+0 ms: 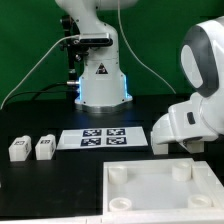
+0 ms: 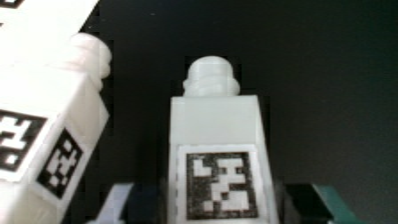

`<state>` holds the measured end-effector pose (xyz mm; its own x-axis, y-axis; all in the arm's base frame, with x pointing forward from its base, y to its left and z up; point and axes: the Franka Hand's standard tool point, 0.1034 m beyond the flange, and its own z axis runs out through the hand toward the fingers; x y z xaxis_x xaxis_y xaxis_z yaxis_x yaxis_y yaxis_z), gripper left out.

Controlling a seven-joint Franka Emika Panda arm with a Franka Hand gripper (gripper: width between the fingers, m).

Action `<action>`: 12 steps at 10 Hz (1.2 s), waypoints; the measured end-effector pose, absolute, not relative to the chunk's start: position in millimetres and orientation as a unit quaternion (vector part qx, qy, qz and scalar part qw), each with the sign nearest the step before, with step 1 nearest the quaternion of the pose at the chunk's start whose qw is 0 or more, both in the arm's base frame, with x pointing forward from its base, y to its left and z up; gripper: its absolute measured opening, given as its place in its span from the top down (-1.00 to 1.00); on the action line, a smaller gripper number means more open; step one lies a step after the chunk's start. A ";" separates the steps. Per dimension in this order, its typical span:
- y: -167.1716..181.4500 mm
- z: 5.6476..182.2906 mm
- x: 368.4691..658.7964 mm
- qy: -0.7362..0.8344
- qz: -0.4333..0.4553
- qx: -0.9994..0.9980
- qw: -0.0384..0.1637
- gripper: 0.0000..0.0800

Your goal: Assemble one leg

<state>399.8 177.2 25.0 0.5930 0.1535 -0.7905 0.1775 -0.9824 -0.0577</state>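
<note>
1. Gripper was clamped on the leg, jaws at both sides of its tagged end.
2. A second leg stood just beside it, not touching.
3. Exterior view: arm sat at that view's right, beyond the panel, hiding the held leg.

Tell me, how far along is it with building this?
Early days. Done: nothing fitted; the panel shows only empty sockets, and three spare legs lie off it. In hand: the pincer straddles the leg, grip unclear. Left: carrying it to a socket and fixing it in.
</note>
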 end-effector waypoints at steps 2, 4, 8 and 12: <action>166.6 65.2 424.0 0.108 -0.439 0.892 0.007 0.27; 153.8 98.3 462.6 0.116 -0.389 0.914 -0.011 0.27; 107.8 173.0 498.6 0.091 -0.137 0.986 -0.022 0.27; 104.0 168.0 501.6 0.083 0.122 0.989 -0.030 0.27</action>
<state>501.6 104.0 168.0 0.9567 0.1567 0.2453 0.1712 -0.9845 -0.0388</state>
